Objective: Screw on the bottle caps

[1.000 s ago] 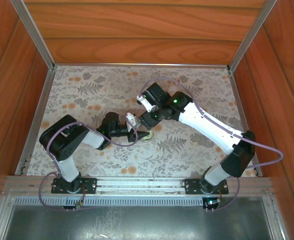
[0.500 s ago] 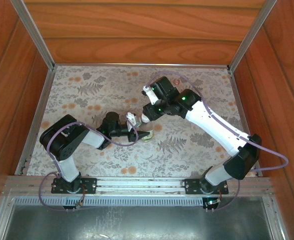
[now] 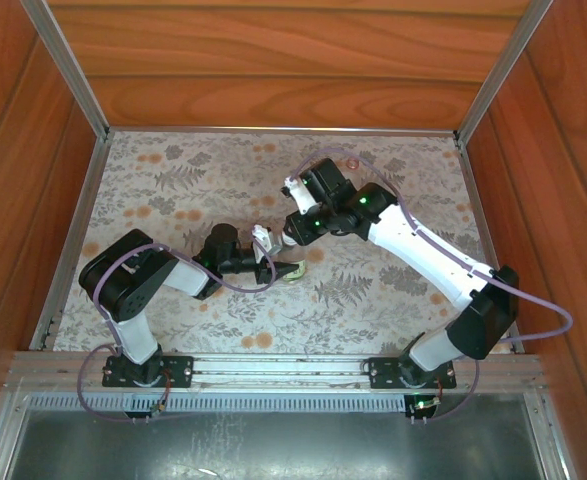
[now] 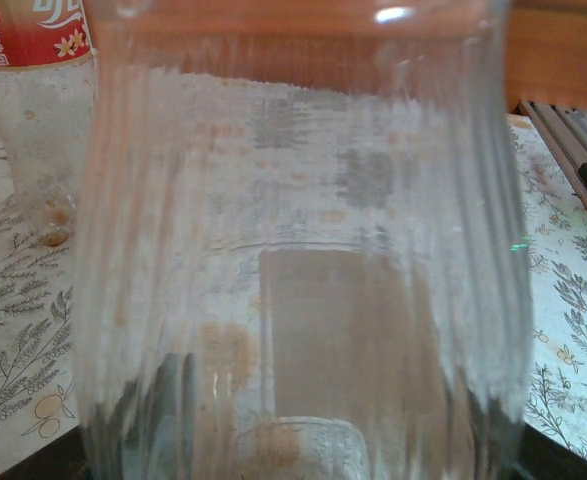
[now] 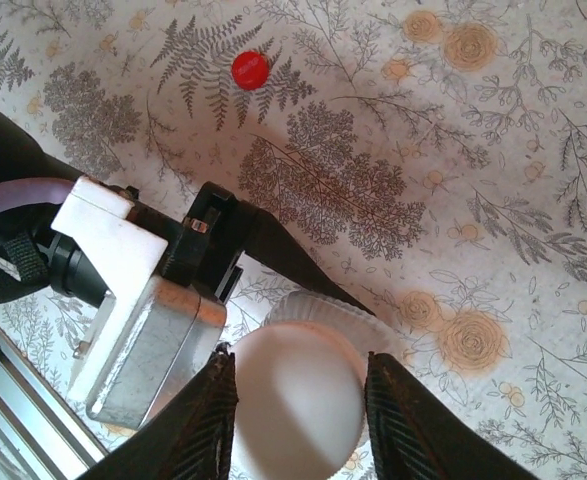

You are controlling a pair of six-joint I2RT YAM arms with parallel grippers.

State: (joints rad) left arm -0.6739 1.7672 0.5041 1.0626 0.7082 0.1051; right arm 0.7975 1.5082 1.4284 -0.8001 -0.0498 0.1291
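Wooden panels (image 3: 273,60) walled in the table on three sides, and a cloth printed with grey ferns and orange flowers (image 3: 173,190) covered its top. From the near edge the left arm (image 3: 133,280) bent in toward the middle of the cloth, and the white right arm (image 3: 423,255) reached in from the other side, so that the two met near the centre.

The left gripper (image 3: 276,268) lay low and level, its dark fingers closed partway around the clear bottle (image 4: 303,250). The bottle stood upright on the cloth and sat so close to the left wrist camera that its ribbed wall spanned nearly the whole width. Behind it and to its left, apart from it, stood the second bottle (image 4: 28,40), with a red label and a clear body.

The right gripper (image 5: 301,420) hung above the held bottle and pointed down. Its two black fingers (image 5: 218,410) stood narrowly apart with the white cap (image 5: 298,390) between them, and they appeared to press on its sides. That cap sat over the top of the clear bottle, whose wider pale rim showed just beyond it.

The red cap (image 5: 250,69) lay by itself on the cloth, on a fern print, well apart from both grippers.
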